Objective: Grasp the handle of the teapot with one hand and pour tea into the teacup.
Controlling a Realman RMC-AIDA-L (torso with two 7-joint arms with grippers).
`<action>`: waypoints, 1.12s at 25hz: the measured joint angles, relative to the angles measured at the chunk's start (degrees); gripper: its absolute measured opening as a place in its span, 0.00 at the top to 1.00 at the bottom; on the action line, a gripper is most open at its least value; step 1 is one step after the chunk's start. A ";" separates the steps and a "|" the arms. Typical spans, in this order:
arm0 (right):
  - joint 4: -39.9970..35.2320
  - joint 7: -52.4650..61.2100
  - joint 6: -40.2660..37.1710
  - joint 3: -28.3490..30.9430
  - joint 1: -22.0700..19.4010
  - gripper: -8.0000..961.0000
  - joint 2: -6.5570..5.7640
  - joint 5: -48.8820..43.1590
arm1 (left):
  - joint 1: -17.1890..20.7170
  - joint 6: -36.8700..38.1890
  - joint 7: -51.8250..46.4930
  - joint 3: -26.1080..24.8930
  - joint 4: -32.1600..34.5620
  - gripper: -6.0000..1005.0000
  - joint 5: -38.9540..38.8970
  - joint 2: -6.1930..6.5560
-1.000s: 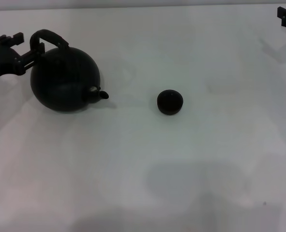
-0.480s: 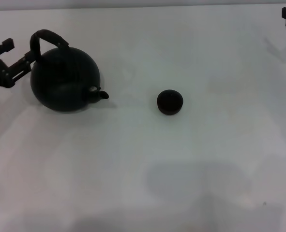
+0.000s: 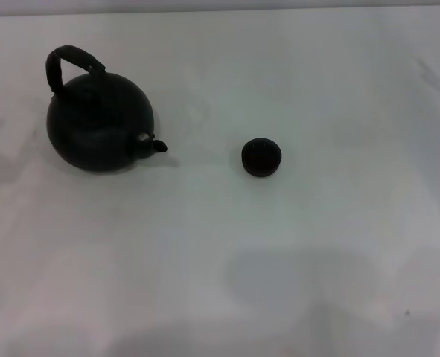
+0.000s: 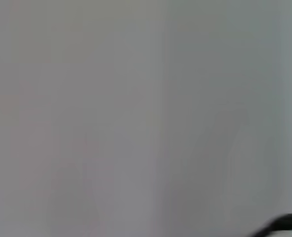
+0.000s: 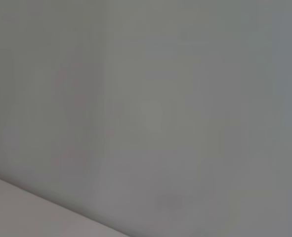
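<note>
Teapot [image 3: 100, 126] sat upright, handle [image 3: 71, 59] ungrasped, teacup [image 3: 261, 157] apart; neither gripper's fingers visible, can't tell; pour status unclear.

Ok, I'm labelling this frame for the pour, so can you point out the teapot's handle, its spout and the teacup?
handle [image 3: 65, 56]: head view, on the top of the arched hoop.
spout [image 3: 157, 146]: head view, on the short tip facing the cup.
teacup [image 3: 261, 157]: head view, on the middle of the small dark cup.
</note>
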 joint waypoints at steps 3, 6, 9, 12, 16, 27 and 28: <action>0.49 0.09 0.76 0.05 -0.63 0.12 0.16 0.19 | 0.76 2.41 2.95 -4.29 -5.09 0.38 -5.38 0.06; 0.73 -0.29 2.54 0.09 -1.80 0.12 0.28 2.03 | 0.54 5.90 5.62 -10.85 -11.93 0.38 -10.18 0.09; 0.72 -2.87 5.28 0.09 -3.50 0.12 0.28 6.06 | 0.37 7.98 8.28 -15.07 -15.90 0.38 -11.03 0.07; -1.10 -8.72 9.66 0.09 -5.49 0.12 0.29 12.62 | -0.10 8.31 10.90 -16.82 -18.14 0.39 -11.34 0.02; -6.03 -17.48 16.70 0.10 -6.99 0.12 0.28 20.80 | -1.74 8.09 14.06 -18.44 -20.90 0.39 -11.62 0.16; -19.54 -28.93 27.58 -0.44 -5.98 0.12 0.82 33.29 | -6.11 7.48 17.84 -27.10 -22.87 0.39 -11.77 0.38; -20.11 -28.93 28.05 -0.44 -5.90 0.12 0.84 33.98 | -6.25 7.42 17.81 -27.31 -22.87 0.39 -11.77 0.41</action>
